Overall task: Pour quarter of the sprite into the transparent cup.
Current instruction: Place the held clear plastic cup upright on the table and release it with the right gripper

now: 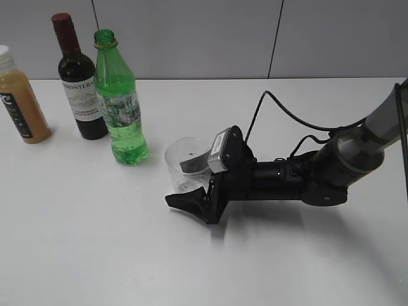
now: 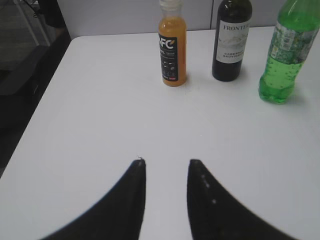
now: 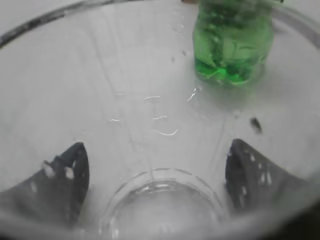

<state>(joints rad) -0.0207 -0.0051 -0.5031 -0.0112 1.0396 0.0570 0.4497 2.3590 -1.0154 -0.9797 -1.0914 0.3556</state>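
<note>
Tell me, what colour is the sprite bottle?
Green sprite bottle, see-through; clearest in the exterior view.

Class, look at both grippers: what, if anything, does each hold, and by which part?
The right gripper straddles the cup at its side walls, fingers either side; whether it is clamped cannot be told. The left gripper is open and holds nothing.

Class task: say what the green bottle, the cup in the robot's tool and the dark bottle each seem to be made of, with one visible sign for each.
The green bottle: probably glossy translucent plastic; light passes through and bubbles show inside. The cup: clear and thin-walled, likely plastic; the right tool shows through its wall. The dark bottle: seemingly glass, dark and shiny, with a paper-looking label.
</note>
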